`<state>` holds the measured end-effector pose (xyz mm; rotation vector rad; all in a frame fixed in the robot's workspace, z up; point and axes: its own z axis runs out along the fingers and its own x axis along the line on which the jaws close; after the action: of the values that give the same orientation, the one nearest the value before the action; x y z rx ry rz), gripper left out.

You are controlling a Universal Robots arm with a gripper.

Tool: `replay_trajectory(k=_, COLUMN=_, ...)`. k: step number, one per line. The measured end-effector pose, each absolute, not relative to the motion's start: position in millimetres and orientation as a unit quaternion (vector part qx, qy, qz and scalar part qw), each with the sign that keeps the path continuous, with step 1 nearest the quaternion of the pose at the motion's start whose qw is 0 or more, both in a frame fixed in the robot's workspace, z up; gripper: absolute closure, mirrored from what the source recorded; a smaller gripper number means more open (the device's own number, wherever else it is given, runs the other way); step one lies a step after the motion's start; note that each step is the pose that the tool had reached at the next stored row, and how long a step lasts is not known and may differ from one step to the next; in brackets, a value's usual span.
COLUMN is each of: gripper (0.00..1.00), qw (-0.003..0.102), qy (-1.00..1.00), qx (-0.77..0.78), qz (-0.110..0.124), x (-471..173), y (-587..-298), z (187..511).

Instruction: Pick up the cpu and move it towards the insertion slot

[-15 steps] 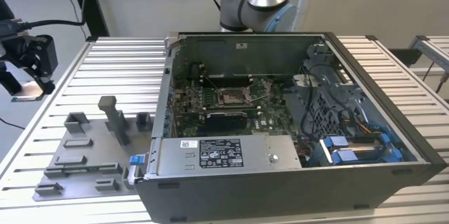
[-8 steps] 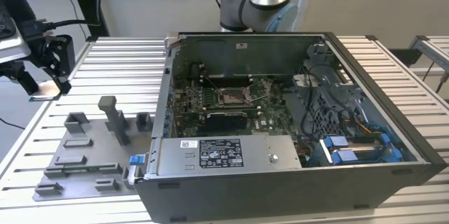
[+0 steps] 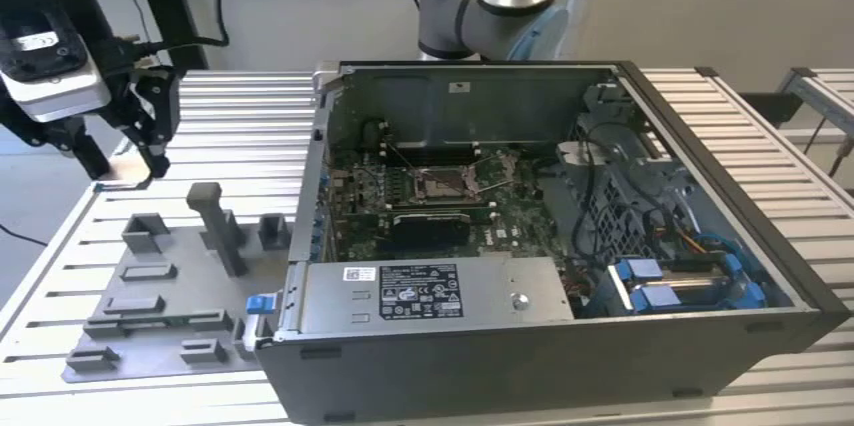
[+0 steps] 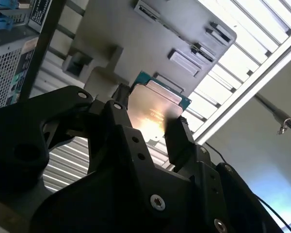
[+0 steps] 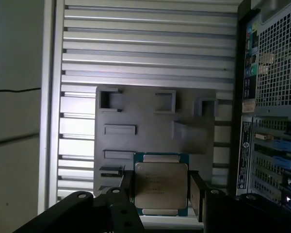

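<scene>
Cpu: the small flat square chip with a silvery metal top (image 5: 161,189) is held off the table, near the grey plastic fixture plate (image 5: 150,121).
Gripper: the black two-finger gripper (image 3: 126,171) is clamped on two opposite edges of the chip.
Slot: the square metal-framed socket (image 3: 441,184) is set inside the open dark computer case (image 3: 534,356), at three o'clock from the gripper in the exterior view, well apart.
Handling: judged light, stiff, smooth and fragile, so best gripped by the edges.
</scene>
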<state>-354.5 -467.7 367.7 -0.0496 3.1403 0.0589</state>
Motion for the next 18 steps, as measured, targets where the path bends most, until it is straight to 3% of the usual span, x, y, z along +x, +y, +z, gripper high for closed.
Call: replay_trajectory(k=18, gripper=1.00, qw=0.000, qy=1.000, qx=-0.016, qz=0.019, x=-293, y=-468, z=368)
